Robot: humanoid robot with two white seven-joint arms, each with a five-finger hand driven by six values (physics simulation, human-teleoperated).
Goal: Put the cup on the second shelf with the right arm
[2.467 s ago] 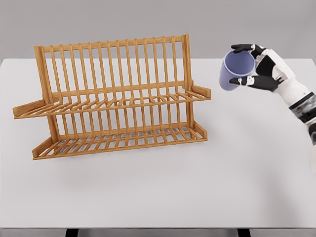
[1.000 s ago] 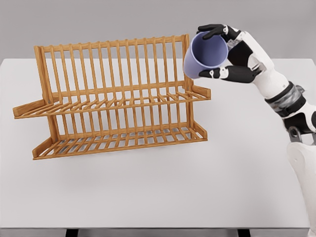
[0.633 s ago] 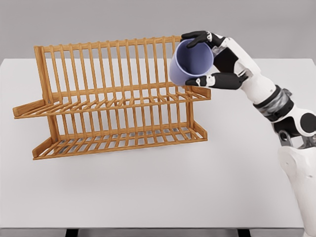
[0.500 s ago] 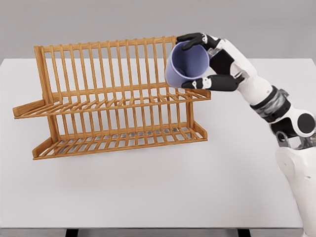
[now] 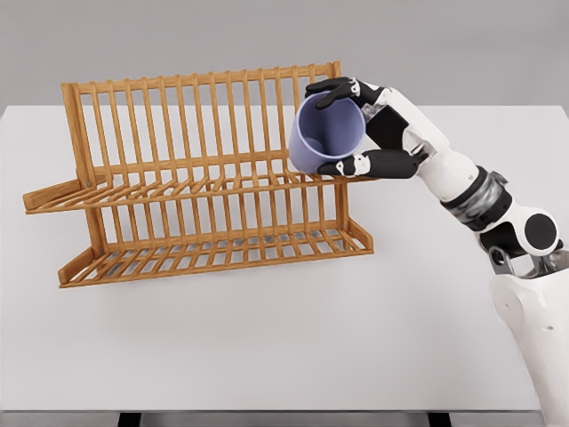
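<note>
Right hand (image 5: 369,133) grips the cup (image 5: 324,135) tilted over the rack's (image 5: 178,178) upper shelf; released so, it could roll off.

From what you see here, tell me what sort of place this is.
Probably a bare simulated test bench, not a real kitchen: a plain white table, one wooden dish rack, and a lavender cup in the right hand against a blank grey backdrop.

The cup (image 5: 325,133) hides the right part of the rack's (image 5: 178,178) upper shelf and back slats; its base sits clear of the fingers (image 5: 356,165).
</note>
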